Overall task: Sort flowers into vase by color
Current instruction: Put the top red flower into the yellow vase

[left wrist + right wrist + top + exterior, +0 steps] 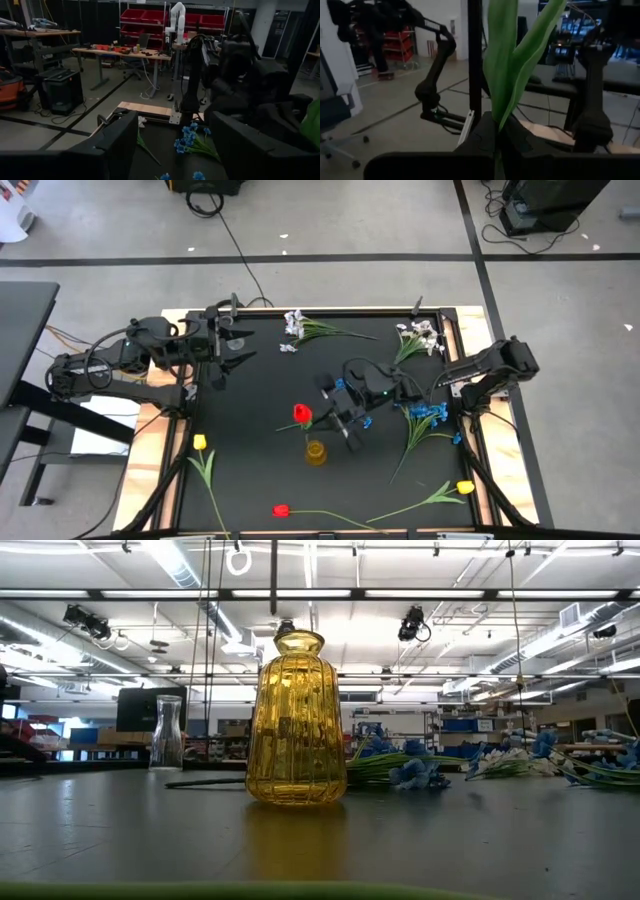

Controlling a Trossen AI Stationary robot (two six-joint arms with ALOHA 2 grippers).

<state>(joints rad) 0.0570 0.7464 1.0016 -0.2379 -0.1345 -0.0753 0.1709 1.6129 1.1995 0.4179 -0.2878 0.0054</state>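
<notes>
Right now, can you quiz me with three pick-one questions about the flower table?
1. Where is the left gripper?
A. over the vase
B. near the table's left edge
C. among the blue flowers

2. How many yellow tulips lie on the table?
A. two
B. none
C. five

3. What is the right gripper doing?
A. open, empty
B. shut on the red tulip
C. holding the vase

Answers:
1 B: it sits far left, away from the yellow vase.
2 A: one lies left, one right.
3 B: green leaves are pinched between its fingers.
</notes>
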